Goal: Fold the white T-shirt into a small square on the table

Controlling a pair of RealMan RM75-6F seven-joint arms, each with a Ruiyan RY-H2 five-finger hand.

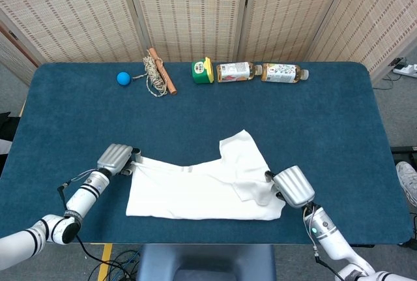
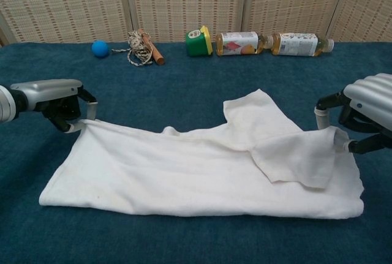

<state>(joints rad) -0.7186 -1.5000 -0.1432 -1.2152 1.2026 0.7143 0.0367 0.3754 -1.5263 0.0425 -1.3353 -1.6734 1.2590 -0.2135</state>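
Note:
The white T-shirt (image 1: 195, 186) (image 2: 196, 169) lies on the blue table, folded lengthwise into a wide band, with one sleeve sticking out toward the far side. My left hand (image 1: 116, 160) (image 2: 52, 98) sits low at the shirt's far left corner and pinches the cloth there. At the right end, my right hand (image 1: 292, 187) (image 2: 364, 114) pinches the folded-over edge, where a flap of fabric lies turned over on top.
Along the table's far edge lie a blue ball (image 1: 123, 78), a rope bundle with a stick (image 1: 156, 75), a green container (image 1: 202, 71) and two bottles (image 1: 236, 71) (image 1: 281, 72). Folding screens stand behind. The shirt is close to the near table edge (image 1: 208, 244).

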